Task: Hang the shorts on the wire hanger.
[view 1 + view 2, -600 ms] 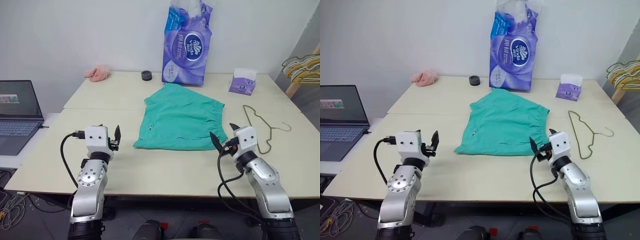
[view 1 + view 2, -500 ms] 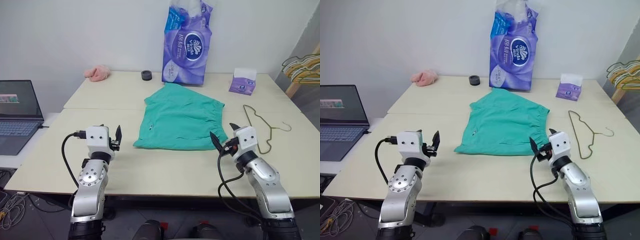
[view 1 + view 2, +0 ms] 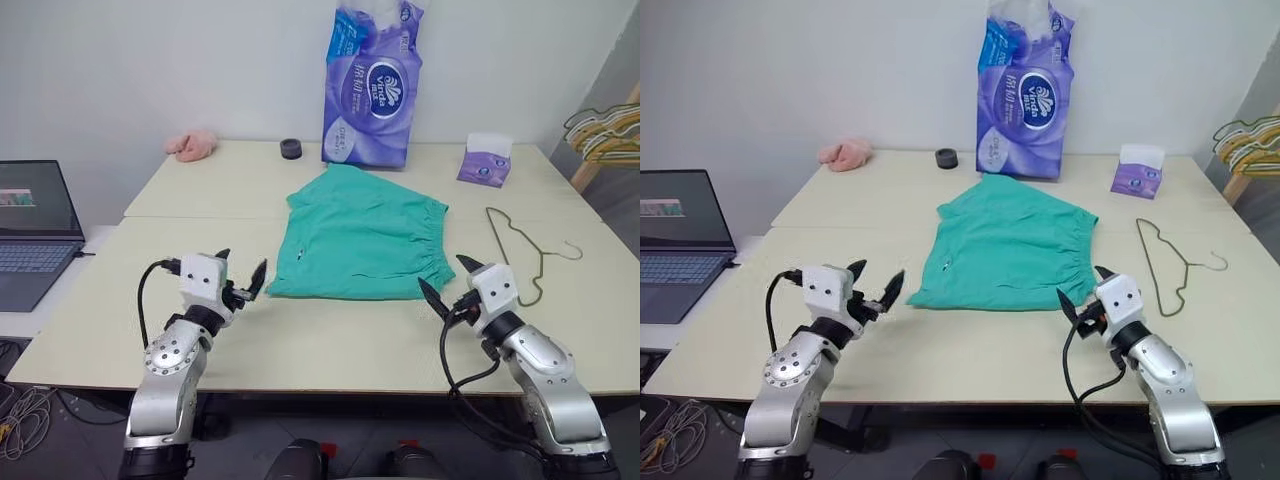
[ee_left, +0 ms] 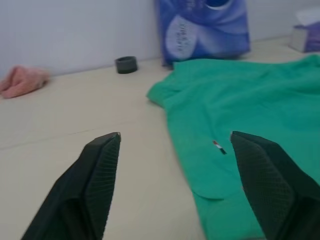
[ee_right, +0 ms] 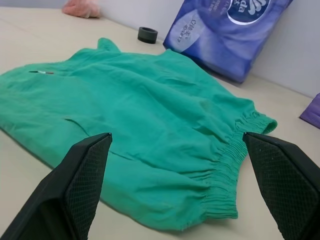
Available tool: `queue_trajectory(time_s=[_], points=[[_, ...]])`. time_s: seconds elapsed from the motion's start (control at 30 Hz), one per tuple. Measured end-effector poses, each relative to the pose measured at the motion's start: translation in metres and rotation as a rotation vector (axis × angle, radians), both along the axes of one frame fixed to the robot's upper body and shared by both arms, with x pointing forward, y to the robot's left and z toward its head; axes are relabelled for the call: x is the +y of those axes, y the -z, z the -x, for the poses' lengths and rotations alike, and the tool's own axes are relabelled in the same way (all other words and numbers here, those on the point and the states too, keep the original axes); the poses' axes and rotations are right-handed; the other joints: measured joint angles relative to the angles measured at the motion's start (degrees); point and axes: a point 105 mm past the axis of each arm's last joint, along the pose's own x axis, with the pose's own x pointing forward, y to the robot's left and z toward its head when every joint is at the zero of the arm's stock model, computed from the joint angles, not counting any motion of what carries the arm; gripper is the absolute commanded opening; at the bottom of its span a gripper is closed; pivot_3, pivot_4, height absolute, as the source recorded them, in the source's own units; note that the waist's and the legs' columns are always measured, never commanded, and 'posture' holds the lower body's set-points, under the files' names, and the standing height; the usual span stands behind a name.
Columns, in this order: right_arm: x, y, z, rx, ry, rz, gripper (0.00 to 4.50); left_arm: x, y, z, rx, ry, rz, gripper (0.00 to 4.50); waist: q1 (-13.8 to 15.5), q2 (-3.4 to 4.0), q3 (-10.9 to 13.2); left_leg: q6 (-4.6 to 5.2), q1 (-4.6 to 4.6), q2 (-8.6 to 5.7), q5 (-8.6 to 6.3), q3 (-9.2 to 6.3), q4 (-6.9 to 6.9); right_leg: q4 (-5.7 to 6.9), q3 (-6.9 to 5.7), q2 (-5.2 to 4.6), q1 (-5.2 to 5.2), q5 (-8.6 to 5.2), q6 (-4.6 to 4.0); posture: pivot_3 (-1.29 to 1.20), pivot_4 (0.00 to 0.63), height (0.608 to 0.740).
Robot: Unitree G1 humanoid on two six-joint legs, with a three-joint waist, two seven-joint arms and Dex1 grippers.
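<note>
On the table (image 3: pixel 330 330), shorts (image 3: pixel 360 235) flat, wire hanger (image 3: pixel 525 250) beside, left end effector (image 3: pixel 243 272) and right end effector (image 3: pixel 446 280) wide, empty.

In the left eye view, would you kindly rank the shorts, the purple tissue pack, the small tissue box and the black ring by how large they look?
1. shorts
2. purple tissue pack, though it stands farther back
3. small tissue box
4. black ring

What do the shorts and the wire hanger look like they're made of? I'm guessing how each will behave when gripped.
The shorts: soft, matte teal woven fabric, probably a cotton type; it lies limp with shallow creases, and the waistband is gathered like elastic. The wire hanger: one thin olive-green wire bent into a triangle with a hook, likely painted or coated metal, though the coating can't be confirmed.
</note>
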Motion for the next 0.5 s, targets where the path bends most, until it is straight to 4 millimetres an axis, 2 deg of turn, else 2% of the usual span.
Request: queue_trajectory(time_s=[0.17, 0.37, 0.5], points=[[0.011, 0.003, 0.015, 0.031, -0.120, 0.046, 4.50, -0.011, 0.018, -0.003, 0.073, 0.152, -0.197, 4.46, -0.75, 0.24, 0.37, 0.01, 0.00, 0.11, 0.00, 0.06, 0.01, 0.00, 0.00, 0.08, 0.00, -0.01, -0.02, 0.05, 0.059, 0.740], [0.028, 0.005, 0.037, 0.078, -0.293, 0.125, 4.50, -0.012, 0.021, -0.025, 0.055, 0.270, -0.459, 4.46, -1.26, 0.26, 0.63, -0.07, 0.01, 0.32, -0.04, 0.09, 0.00, -0.02, 0.00, 0.26, -0.02, 0.00, -0.01, 0.04, 0.061, 0.740], [0.030, 0.006, 0.041, 0.091, -0.314, 0.134, 4.50, -0.013, 0.031, -0.033, 0.059, 0.306, -0.543, 4.46, -1.79, 0.19, 0.72, -0.09, -0.03, 0.35, -0.12, 0.10, 0.00, -0.08, 0.01, 0.29, -0.05, 0.00, 0.00, 0.02, 0.062, 0.740]])
